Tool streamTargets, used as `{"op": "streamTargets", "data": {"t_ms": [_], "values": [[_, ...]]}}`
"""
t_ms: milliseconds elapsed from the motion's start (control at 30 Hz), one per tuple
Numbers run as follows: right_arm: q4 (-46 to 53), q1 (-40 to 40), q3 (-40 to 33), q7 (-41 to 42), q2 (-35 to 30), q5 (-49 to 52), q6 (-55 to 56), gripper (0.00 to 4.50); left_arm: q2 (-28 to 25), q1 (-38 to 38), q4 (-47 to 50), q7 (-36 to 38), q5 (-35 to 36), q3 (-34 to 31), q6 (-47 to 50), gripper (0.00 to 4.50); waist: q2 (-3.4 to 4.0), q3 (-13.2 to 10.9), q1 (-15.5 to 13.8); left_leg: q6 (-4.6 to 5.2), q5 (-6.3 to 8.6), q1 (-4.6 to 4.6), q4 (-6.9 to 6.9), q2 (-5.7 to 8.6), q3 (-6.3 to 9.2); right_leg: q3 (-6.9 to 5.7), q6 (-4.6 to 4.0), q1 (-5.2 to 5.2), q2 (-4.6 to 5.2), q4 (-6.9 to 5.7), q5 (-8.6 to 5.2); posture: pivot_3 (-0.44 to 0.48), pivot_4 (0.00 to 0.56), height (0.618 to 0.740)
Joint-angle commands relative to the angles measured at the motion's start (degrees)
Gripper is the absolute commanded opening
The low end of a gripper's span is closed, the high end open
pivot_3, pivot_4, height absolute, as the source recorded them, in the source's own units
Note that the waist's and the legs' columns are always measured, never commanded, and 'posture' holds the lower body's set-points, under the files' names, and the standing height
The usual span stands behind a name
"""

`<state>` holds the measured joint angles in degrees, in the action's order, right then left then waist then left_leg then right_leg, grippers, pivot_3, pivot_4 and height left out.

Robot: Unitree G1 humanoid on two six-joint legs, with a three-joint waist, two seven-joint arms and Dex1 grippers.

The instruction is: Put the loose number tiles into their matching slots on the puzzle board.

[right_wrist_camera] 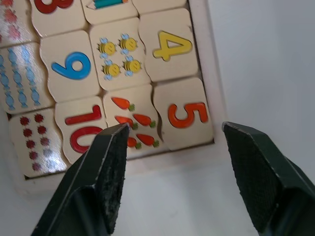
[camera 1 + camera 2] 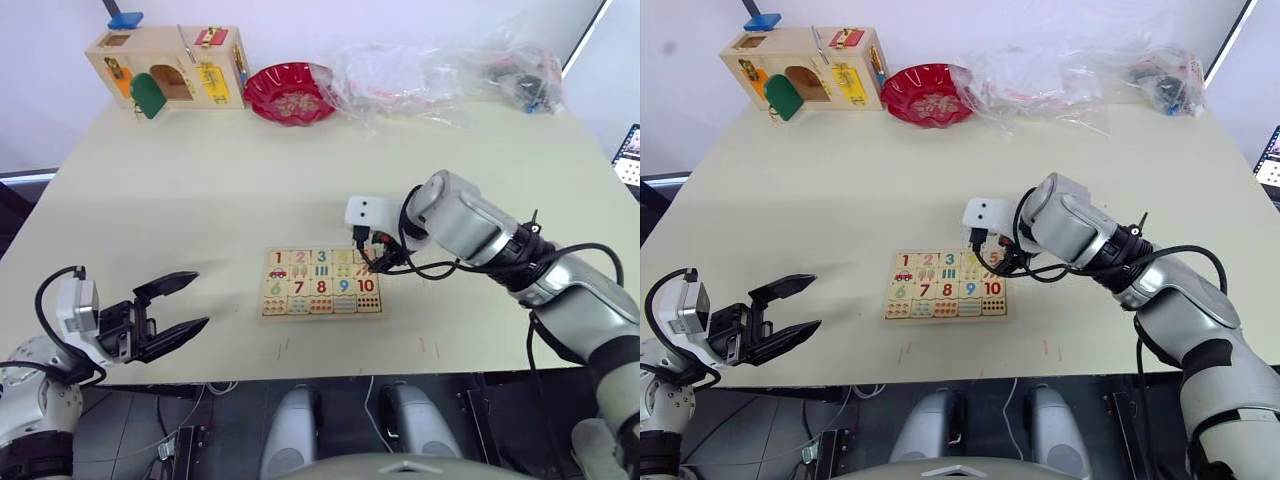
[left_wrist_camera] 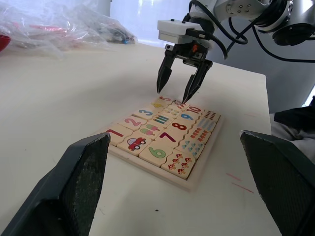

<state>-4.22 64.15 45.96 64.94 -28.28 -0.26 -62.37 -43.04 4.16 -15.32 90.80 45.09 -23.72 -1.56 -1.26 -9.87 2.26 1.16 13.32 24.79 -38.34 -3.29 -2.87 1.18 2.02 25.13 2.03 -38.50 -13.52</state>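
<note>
Five number tiles, 1 to 5, are sitting in their slots along the far row of the puzzle board (image 2: pixel 322 283), with the red 1 tile (image 3: pixel 114 132) at the robot's left end, then the 2 tile (image 3: pixel 131 121), the 3 tile (image 3: pixel 146 112), the yellow 4 tile (image 1: pixel 170 45) and the orange 5 tile (image 1: pixel 188 115) at the right end. Tiles 6 to 10 and small counting pictures are filling the rest of the board, and the 5 tile is lying level in its corner slot beside a carrot picture. That board is lying flat toward the near middle of a wide, pale cream table (image 2: pixel 200 190). Directly over the board's right end, the right gripper (image 3: pixel 177 96) is pointing down with its two black fingers spread apart and holding nothing, tips just above the 5 tile. Well apart from the board, near the table's front left edge, the left gripper (image 2: pixel 178 308) is hovering with its fingers wide open and empty. Along the far edge of the table, a wooden box with coloured doors and latches (image 2: pixel 168 66) is standing at the left, a red scalloped bowl (image 2: pixel 290 93) is sitting beside it, and crumpled clear plastic bags (image 2: pixel 440 72) are spreading toward the right. Behind the table, a pale wall (image 2: pixel 300 20) is rising.
</note>
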Motion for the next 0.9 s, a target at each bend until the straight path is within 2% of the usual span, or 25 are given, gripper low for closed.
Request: {"op": "streamTargets", "data": {"t_ms": [33,100,167,367,433,467,567,633,900], "values": [[4.96,-1.72,-8.38,-0.77,-1.62,2.91,2.38,3.19,-0.06,-0.13,0.35,1.7,0.35,-0.49,-0.29,4.5,-0.01,0.0,-0.01,0.0,0.0,0.01,0.0,0.0,0.0,0.0,0.01,0.0,0.0,0.01,0.0,0.0,0.15,0.74],[6.52,-4.61,-12.83,-3.59,-1.1,3.66,6.4,3.19,0.0,-0.08,0.39,1.7,0.34,-0.53,-0.31,4.5,-0.03,0.02,-0.02,0.0,0.0,0.01,0.01,0.0,0.0,0.0,0.04,0.0,-0.01,0.02,0.02,0.0,0.15,0.74],[7.26,-7.96,-17.73,-2.19,-0.96,7.44,8.92,3.19,0.1,-0.14,0.35,1.7,0.29,-0.55,-0.29,4.5,-0.03,0.01,-0.04,0.0,0.0,0.01,0.04,0.0,0.0,-0.01,0.13,0.0,-0.02,0.02,0.07,0.0,0.15,0.74],[2.99,-11.66,-22.22,-3.83,-0.71,9.29,12.44,3.19,0.12,-0.52,0.14,1.7,0.16,-0.29,-0.07,4.5,-0.03,0.01,-0.02,0.0,0.0,-0.01,0.0,0.0,-0.02,0.03,0.13,-0.01,-0.03,0.01,0.07,0.0,0.15,0.74],[1.4,-12.32,-23.09,-4.49,-0.04,9.61,13.25,2.57,-0.01,-0.72,0.05,1.7,0.17,-0.18,0.02,4.5,-0.03,0.01,-0.03,0.01,0.0,-0.01,0.0,0.0,-0.02,0.03,0.12,-0.01,-0.04,0.01,0.06,0.0,0.15,0.74],[0.42,-12.53,-23.25,-4.88,0.24,9.42,14.07,2.57,-0.1,-0.85,0.01,1.7,0.18,-0.14,0.09,4.5,-0.03,0.01,-0.03,0.01,0.0,-0.01,0.0,0.0,-0.02,0.03,0.12,-0.01,-0.04,0.01,0.06,0.0,0.15,0.74],[-1.97,-12.69,-23.46,-5.48,0.96,9.02,15.95,0.95,-0.23,-1.12,-0.1,1.7,0.16,-0.03,0.16,4.5,-0.03,0.01,0.01,0.0,0.0,-0.01,0.01,0.0,-0.02,0.04,0.13,0.0,-0.04,0.01,0.07,0.0,0.15,0.74],[-4.06,-12.66,-23.41,-6.15,1.57,8.44,17.38,0.06,-0.25,-1.32,-0.11,1.7,0.1,0.02,0.23,4.5,-0.03,0.01,0.02,0.0,0.0,-0.01,0.02,0.0,-0.03,0.05,0.13,0.0,-0.05,0.01,0.07,0.0,0.15,0.74],[-8.61,-13.05,-22.44,-7.27,3.28,6.6,20.98,0.06,-0.16,-1.62,0.02,1.7,-0.21,-0.04,0.35,4.5,-0.03,0.0,-0.01,0.01,0.0,0.0,0.02,0.0,-0.03,0.05,0.14,-0.01,-0.04,0.01,0.07,0.0,0.15,0.74]]}}
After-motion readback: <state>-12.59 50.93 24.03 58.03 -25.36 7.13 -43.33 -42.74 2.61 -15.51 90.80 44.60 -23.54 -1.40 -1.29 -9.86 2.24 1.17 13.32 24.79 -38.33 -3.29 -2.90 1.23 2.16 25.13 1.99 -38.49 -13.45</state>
